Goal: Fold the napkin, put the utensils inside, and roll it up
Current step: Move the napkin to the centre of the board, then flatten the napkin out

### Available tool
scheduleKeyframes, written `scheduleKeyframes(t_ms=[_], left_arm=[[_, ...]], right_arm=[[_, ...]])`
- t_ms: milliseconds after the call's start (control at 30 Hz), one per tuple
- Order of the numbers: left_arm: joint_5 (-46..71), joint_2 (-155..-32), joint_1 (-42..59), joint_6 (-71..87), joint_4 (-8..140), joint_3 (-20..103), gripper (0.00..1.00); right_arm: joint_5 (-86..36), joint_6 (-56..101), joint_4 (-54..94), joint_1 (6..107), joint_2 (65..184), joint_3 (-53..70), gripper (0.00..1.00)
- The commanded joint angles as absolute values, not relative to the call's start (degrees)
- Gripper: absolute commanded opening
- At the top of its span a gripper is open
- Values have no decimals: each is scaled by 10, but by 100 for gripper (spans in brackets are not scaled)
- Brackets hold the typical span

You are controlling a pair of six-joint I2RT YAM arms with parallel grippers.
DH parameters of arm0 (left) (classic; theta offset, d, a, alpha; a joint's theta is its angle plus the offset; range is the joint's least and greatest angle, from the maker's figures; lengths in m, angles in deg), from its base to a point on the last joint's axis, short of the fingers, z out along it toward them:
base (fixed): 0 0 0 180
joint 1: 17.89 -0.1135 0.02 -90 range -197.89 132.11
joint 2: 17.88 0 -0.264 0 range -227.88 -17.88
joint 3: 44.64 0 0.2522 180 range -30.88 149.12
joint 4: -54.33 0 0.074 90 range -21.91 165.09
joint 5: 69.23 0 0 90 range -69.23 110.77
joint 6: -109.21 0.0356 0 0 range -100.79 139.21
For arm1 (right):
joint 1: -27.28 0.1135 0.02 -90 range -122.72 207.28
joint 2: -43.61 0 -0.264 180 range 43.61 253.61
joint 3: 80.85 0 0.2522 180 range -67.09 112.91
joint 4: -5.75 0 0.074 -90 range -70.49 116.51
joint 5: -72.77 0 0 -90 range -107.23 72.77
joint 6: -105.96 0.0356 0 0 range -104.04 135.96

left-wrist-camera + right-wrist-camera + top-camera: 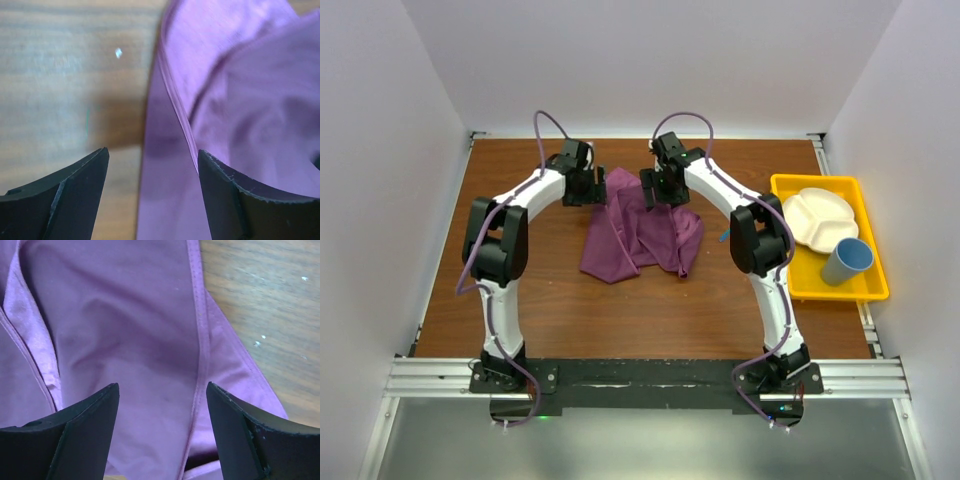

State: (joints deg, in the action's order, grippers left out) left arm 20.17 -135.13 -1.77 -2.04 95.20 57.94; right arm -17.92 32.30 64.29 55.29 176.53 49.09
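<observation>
The left gripper [152, 162] and right gripper [162, 392] both stand spread and empty above the rumpled plum-purple cloth napkin [638, 236]; folding, filling and rolling all appear outstanding.

I'm counting one napkin [640, 235]; one yellow tray [810, 278]; one white plate [817, 218]; one blue cup [847, 261]; two grippers showing, left gripper [152, 151] and right gripper [162, 385].

napkin [640, 230]: I see it on the table [540, 290], at the centre of the frame, a little above the middle.
left gripper [588, 187]: at the napkin's upper left edge.
right gripper [658, 188]: over the napkin's upper part.
tray [810, 280]: at the right of the frame, well apart from the napkin.
plate [817, 218]: in the tray, upper part.
cup [847, 261]: in the tray, just below and right of the plate.
</observation>
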Motion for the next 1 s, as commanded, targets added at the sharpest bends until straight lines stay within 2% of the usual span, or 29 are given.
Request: scheduleKeyframes(t_ms=[0, 100, 167, 233, 333, 400, 433, 567, 667, 700, 733, 900, 967], left_arm=[[181, -1392, -34, -2, 923, 627, 76], [159, -1418, -45, -2, 909, 646, 71], [136, -1448, -58, -10, 916, 668, 63], [94, -1470, -69, -28, 912, 677, 52], [51, -1489, -83, -43, 904, 684, 43], [32, -1494, -87, -56, 901, 686, 40], [25, -1497, -87, -58, 900, 683, 35], [8, -1487, -87, -68, 882, 663, 21], [10, -1480, -88, -69, 881, 662, 5], [20, -1476, -88, -69, 882, 661, 0], [28, -1464, -88, -69, 886, 655, 0], [87, -1419, -102, -74, 873, 607, 0], [97, -1401, -114, -81, 855, 589, 0]], right_arm=[[-142, 302, 646, 552, 1742, 497, 72], [-139, 302, 656, 552, 1759, 507, 64], [-142, 300, 659, 552, 1765, 514, 56], [-150, 306, 658, 552, 1770, 514, 54], [-149, 309, 660, 553, 1782, 517, 54], [-142, 310, 666, 553, 1790, 523, 59], [-141, 309, 669, 553, 1800, 525, 60], [-137, 301, 657, 557, 1805, 516, 58], [-127, 298, 679, 560, 1806, 544, 37], [-121, 297, 686, 562, 1801, 549, 20], [-120, 298, 690, 564, 1794, 556, 15], [-127, 313, 757, 565, 1734, 615, 0], [-148, 313, 764, 565, 1699, 580, 0]])
